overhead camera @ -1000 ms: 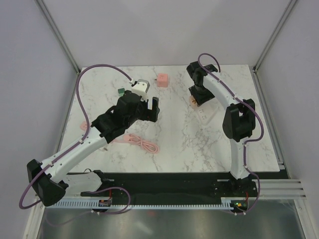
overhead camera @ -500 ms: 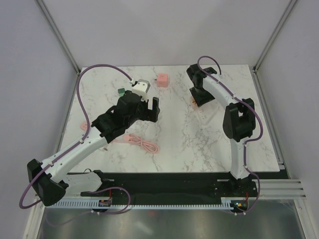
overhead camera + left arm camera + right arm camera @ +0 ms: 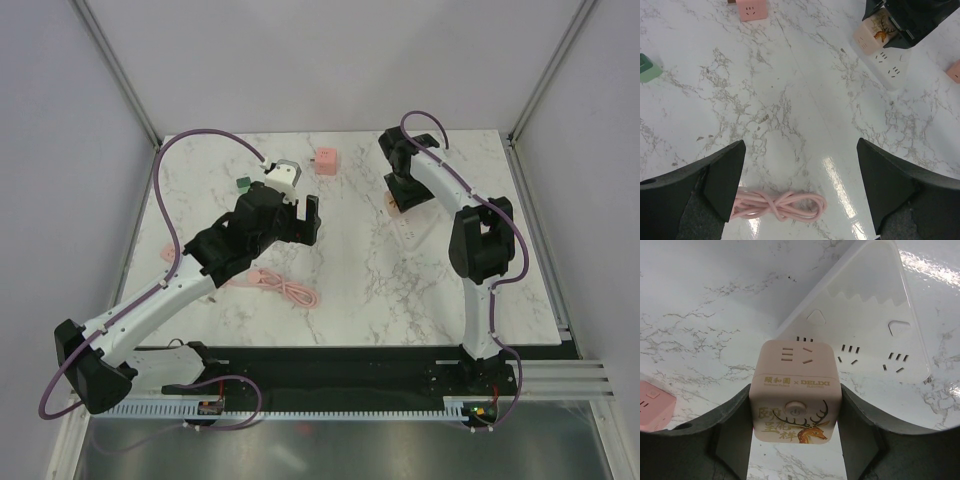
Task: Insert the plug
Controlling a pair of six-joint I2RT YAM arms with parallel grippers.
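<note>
The marble table [image 3: 350, 290] carried everything. My left gripper [image 3: 802, 175] hung over its middle with the jaws spread wide and nothing between them, so that arm took no part in the job at this point.

My right gripper [image 3: 796, 407] was clamped on the cube plug [image 3: 796, 390], one finger on each side of it. I held the cube at one end of the white power strip [image 3: 875, 335]. Its printed deer face was turned toward my wrist camera, and it covered that end of the strip. Two of the strip's sockets showed bare just beside the cube.

I judged the pickup and the carry to the strip done and the insertion itself still open. The prongs were hidden under the cube, so I could not tell whether they had met a socket, and in the left wrist view the cube looked tilted rather than seated flat. What seemed left was to square it up, press it home and let go.

The coiled pink cable [image 3: 777, 205] lay under my left gripper, untouched. A second pink cube [image 3: 752, 8] and a green block [image 3: 647, 67] sat well apart at the far side.
</note>
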